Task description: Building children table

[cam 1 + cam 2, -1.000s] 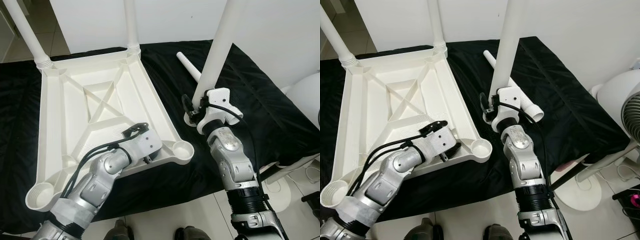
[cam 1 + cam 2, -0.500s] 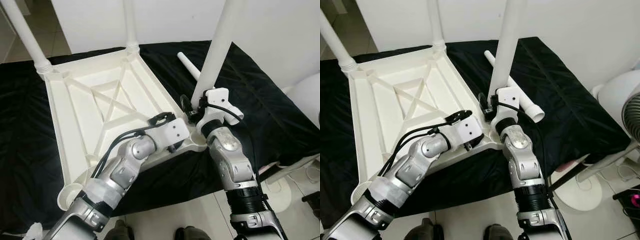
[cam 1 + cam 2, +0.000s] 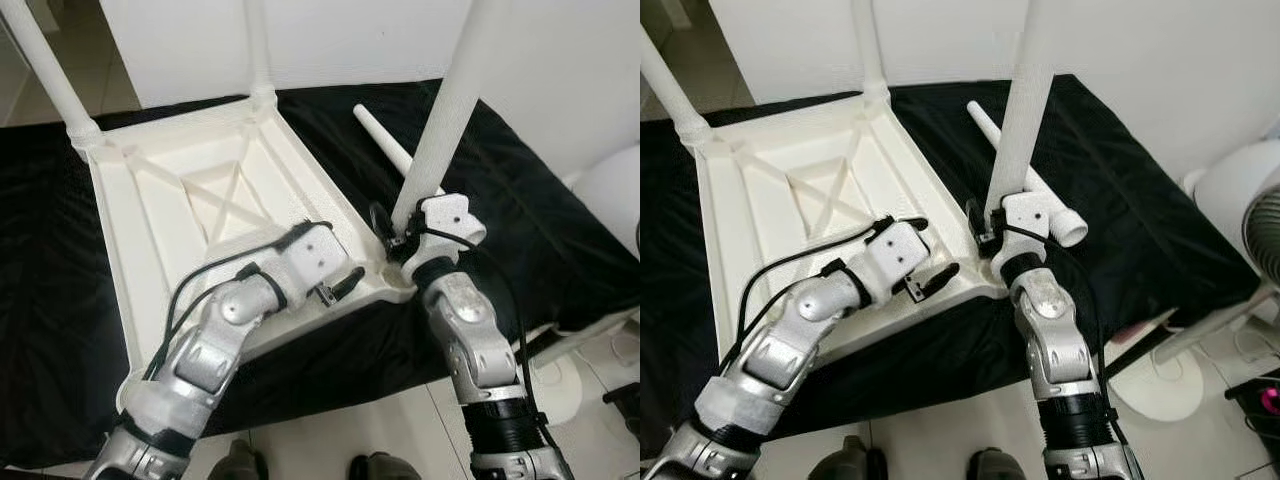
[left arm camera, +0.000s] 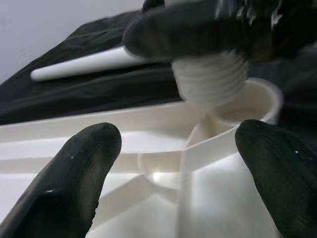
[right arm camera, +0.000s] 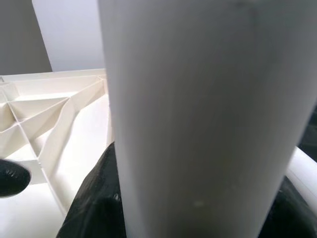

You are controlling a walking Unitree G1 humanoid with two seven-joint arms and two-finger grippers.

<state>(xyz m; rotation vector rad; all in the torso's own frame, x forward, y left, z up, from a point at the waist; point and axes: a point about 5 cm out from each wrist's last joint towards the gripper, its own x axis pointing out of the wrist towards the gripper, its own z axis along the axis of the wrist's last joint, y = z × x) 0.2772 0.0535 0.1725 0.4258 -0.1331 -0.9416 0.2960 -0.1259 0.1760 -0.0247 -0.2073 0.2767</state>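
Two legs already stand at the far corners of the upturned tabletop (image 3: 180, 200). Your right gripper (image 3: 400, 235), fingers clenched on the third leg (image 3: 445, 120), holds its threaded end (image 4: 210, 82) over the near corner socket (image 4: 252, 99); keep it plumb, lower, then twist. The left gripper (image 3: 335, 290) hovers with released fingers beside that socket.

One upturned white tabletop (image 3: 170, 200). Four white table legs: two standing in the far corner sockets (image 3: 50, 70) (image 3: 258, 50), one upright at the near corner (image 3: 450, 110), one lying loose on the black cloth (image 3: 385, 140). One black cloth (image 3: 520, 210). Two robot arms (image 3: 220, 340) (image 3: 470, 340).
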